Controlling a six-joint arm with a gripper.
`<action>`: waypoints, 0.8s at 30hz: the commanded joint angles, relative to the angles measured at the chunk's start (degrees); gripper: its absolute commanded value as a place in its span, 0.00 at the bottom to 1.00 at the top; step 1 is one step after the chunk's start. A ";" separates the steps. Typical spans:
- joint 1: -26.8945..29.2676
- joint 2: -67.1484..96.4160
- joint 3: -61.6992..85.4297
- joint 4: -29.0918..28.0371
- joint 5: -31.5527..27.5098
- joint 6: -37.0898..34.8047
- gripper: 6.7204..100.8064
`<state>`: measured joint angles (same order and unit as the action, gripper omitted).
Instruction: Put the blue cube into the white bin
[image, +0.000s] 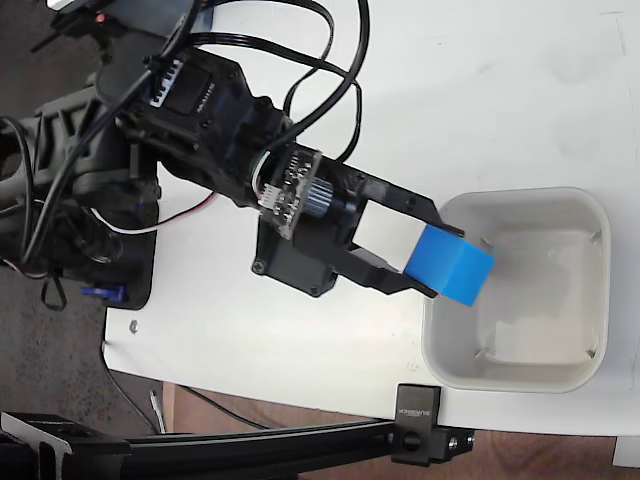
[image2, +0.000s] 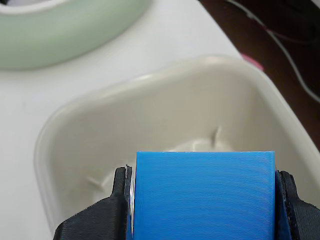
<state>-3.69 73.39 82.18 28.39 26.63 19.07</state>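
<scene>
Small bright blue matte cube (image: 455, 265) clamped between two black fingers of gripper (image: 440, 258), one finger on each side face. Cube held above left rim of square off-white plastic bin (image: 585, 370), partly over bin interior, not resting on bottom. Wrist view: cube (image2: 204, 196) fills lower centre, bin (image2: 75, 125) beyond and below. Bin sits on white table (image: 480, 100), right side in fixed view. Pale green rounded object (image2: 60, 35) at far left of wrist view, apart from bin.
</scene>
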 joint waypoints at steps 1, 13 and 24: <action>2.02 -1.14 -5.63 -4.31 -2.55 -0.97 0.31; 3.25 -2.64 -3.96 -12.04 -4.92 -2.46 0.99; -3.16 32.87 31.46 -7.38 -1.58 -11.25 0.99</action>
<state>-4.75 91.67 107.49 15.47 23.29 8.26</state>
